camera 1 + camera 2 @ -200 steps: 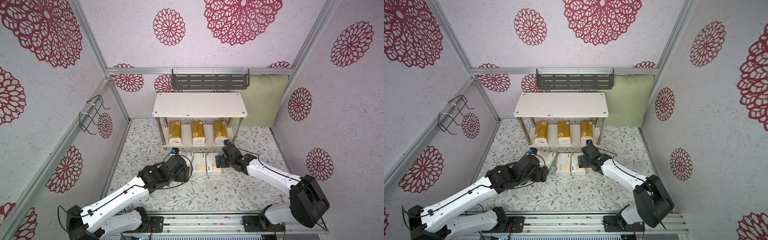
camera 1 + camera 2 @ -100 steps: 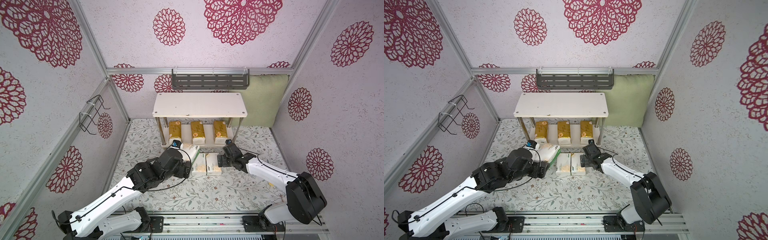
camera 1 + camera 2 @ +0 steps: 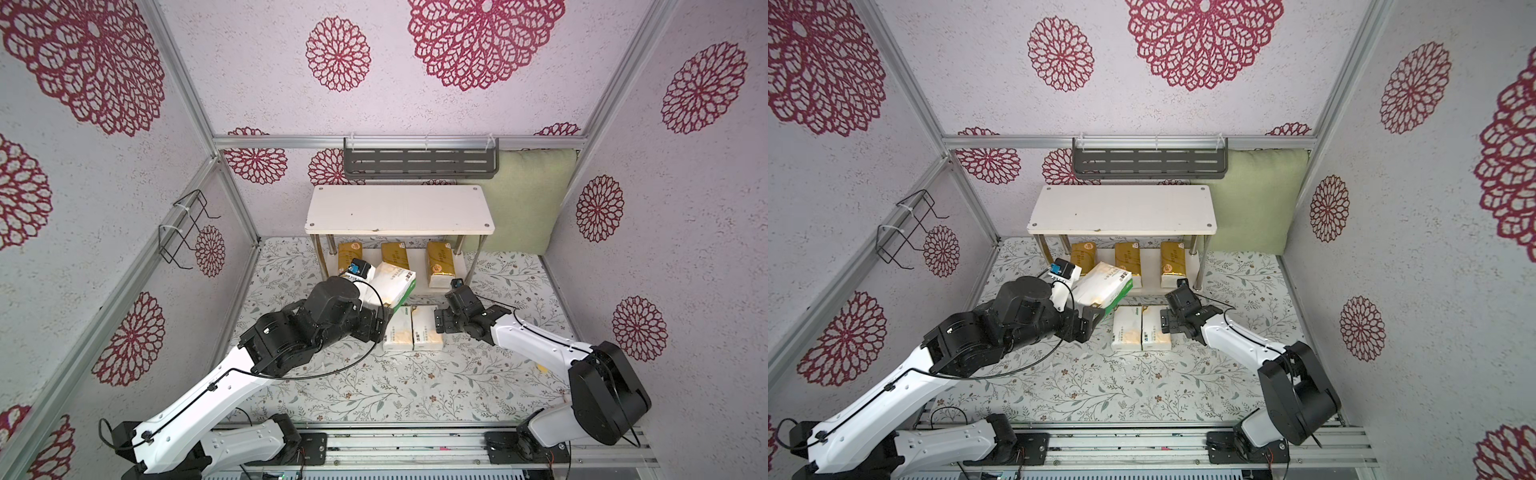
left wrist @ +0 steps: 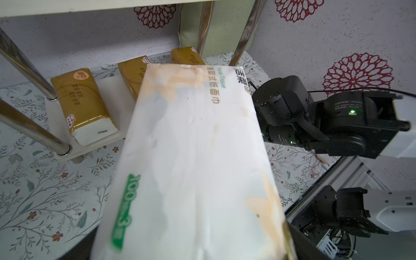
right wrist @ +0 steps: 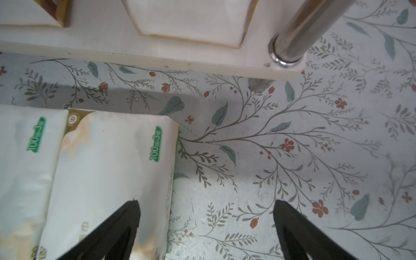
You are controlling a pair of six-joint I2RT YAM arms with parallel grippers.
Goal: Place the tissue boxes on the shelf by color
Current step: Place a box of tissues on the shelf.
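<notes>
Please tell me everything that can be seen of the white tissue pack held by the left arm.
The soft white plastic-wrapped tissue pack is brick-shaped, with pale orange print, green lettering and a green side. The left claw grips its near end, holding it tilted above the floral table, far end toward the white two-tier shelf whose lower board bears shiny gold packs. Nothing else seems to touch it.

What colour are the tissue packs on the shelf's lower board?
Shiny gold tissue packs with round orange logos; the left wrist view shows them best.
</notes>
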